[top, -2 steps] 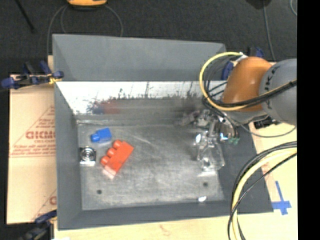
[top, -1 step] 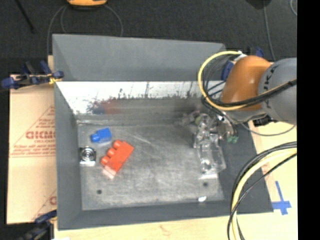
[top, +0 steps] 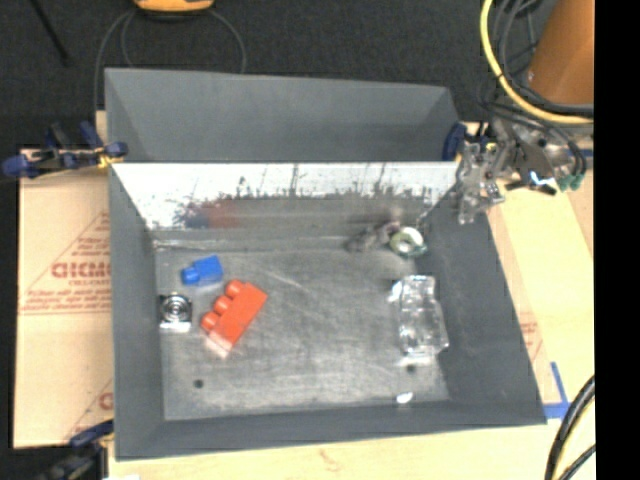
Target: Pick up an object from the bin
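Observation:
My gripper (top: 478,200) hangs over the bin's back right corner, above the rim, with its fingers apart and nothing between them. Nearest to it, down and to the left on the bin floor, lies a small green and white ring-shaped thing (top: 407,240). A dark grey piece (top: 364,238) rests just left of that ring. Further toward the front, a clear plastic object (top: 418,316) lies lengthwise on the right side of the floor.
On the left side of the floor lie a small blue block (top: 203,271), an orange-red toy brick (top: 233,315) and a round metal piece (top: 175,311). A tiny white bit (top: 404,399) sits by the front wall. The arm and its cables come in from the upper right.

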Robot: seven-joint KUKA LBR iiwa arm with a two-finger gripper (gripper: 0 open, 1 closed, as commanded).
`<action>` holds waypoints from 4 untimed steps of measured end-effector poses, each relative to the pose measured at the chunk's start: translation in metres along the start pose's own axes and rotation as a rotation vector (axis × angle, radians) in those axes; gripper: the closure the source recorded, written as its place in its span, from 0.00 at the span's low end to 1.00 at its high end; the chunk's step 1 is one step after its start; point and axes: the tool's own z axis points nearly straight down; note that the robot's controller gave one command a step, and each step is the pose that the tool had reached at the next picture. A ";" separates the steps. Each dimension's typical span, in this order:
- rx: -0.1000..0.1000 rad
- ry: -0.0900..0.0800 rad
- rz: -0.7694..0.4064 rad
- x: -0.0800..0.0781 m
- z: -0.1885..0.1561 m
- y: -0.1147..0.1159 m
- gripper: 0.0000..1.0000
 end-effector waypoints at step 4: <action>-0.008 0.005 -1.001 0.043 0.185 -0.002 1.00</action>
